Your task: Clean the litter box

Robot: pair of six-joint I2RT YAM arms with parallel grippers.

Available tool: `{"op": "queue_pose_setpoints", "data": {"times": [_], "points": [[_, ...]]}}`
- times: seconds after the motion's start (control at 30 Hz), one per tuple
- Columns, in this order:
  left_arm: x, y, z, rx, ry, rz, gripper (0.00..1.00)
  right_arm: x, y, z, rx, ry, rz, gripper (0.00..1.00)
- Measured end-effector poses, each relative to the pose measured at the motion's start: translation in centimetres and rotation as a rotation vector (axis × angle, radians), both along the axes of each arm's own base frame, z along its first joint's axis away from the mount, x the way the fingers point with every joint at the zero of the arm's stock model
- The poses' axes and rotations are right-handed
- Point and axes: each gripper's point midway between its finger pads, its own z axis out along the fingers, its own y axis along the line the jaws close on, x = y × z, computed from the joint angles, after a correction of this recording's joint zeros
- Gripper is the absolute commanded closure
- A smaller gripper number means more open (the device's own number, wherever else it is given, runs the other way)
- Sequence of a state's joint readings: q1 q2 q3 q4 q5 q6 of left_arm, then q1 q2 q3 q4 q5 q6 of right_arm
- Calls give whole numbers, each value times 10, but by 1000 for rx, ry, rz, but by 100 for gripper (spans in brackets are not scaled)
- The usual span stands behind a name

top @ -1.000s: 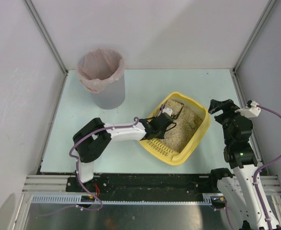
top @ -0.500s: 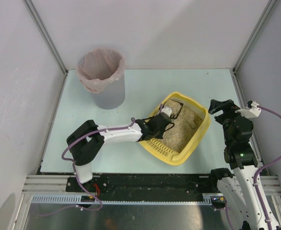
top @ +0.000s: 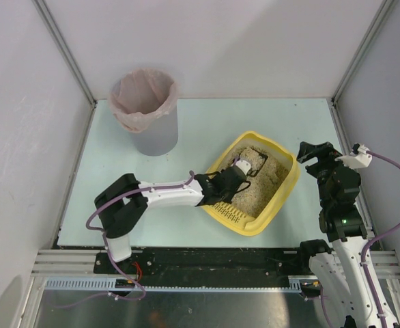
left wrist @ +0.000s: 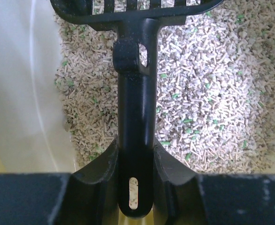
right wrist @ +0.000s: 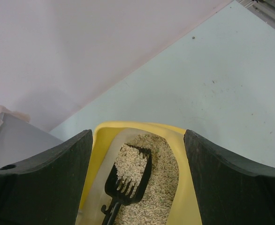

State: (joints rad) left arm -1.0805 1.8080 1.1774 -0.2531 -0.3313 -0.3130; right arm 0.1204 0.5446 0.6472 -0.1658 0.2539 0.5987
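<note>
Left wrist view: my left pincer (left wrist: 135,161) is clamped on the handle of the black litter scoop (left wrist: 135,108). Its slotted head is heaped with pellets over the yellow litter box (top: 292,179), which sits at 4 o'clock on the table (top: 186,130). My right pincer (right wrist: 137,136) hangs spread apart, empty. One scoopful is loaded; sifting it and tipping it into the pink-lined bin (top: 145,109) at 11 o'clock are left, I judge. I can read no writing anywhere.

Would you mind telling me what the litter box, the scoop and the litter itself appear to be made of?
The litter box looks like smooth yellow moulded plastic, with rounded corners. The scoop seems to be black moulded plastic, slotted at its head. The litter appears to be short beige pellets with green flecks, perhaps pressed plant fibre or paper.
</note>
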Motion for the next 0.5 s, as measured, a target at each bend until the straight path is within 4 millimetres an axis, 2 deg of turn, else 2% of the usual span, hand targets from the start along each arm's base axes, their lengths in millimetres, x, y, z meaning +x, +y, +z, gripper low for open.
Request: {"op": "queue_pose_setpoints", "data": {"times": [0.3, 0.5], "points": [[-13, 4, 18, 15, 3, -88, 100, 0, 0, 0, 0, -1, 0, 16], [-26, 7, 17, 58, 12, -130, 100, 0, 0, 0, 0, 0, 0, 16]]}}
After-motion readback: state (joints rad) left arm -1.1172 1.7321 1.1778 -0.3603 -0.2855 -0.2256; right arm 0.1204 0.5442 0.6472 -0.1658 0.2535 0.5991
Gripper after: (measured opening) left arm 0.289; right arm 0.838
